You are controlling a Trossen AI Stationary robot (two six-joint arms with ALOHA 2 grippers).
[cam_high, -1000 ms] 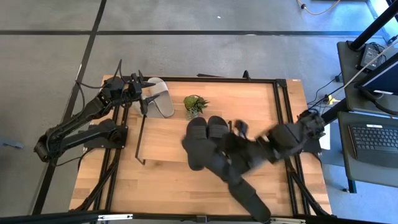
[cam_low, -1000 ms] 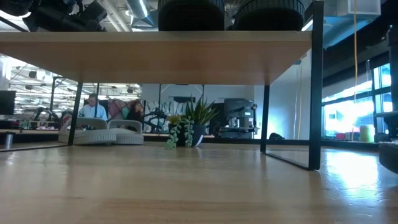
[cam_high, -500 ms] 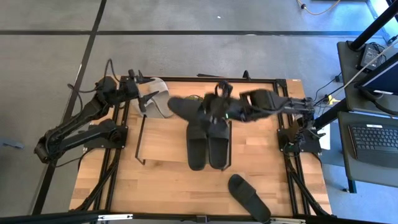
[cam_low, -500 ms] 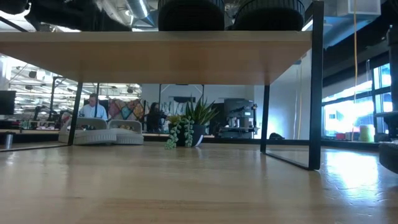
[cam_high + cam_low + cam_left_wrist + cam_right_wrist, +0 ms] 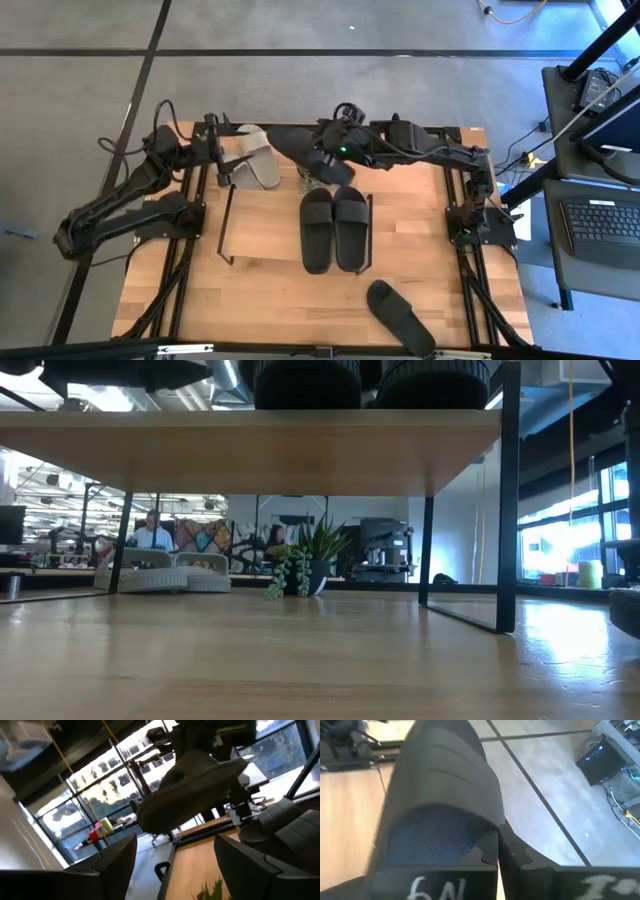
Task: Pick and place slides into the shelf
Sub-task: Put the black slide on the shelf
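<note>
The right gripper (image 5: 318,158) reaches over the far edge of the table (image 5: 420,290), its fingers clenched on a black slide (image 5: 292,145) that it carries in the air above the small green potted plant (image 5: 310,180). In the right wrist view that same slide (image 5: 440,795) fills most of the picture, strap toward the camera, with a fine mesh texture inside; white hand-drawn marks that look like "6N" show on the dark finger (image 5: 440,887) below it, and further white marks on the other finger cannot be read. The left gripper (image 5: 228,165) hovers at the far left corner of the table with its fingers spread apart and nothing between them, just beside the light grey-white slides (image 5: 255,158) that lie there. Two black slides (image 5: 335,228) lie side by side, touching, on the wooden board of the shelf (image 5: 260,225), toes toward the far edge. A fourth black slide (image 5: 400,318) lies aslant on the table near the front edge, well apart from the shelf. The low view looks under the shelf board (image 5: 250,450) to the plant (image 5: 305,565) and the grey-white slides (image 5: 165,578) beyond, with a person (image 5: 152,535) far off in the room.
</note>
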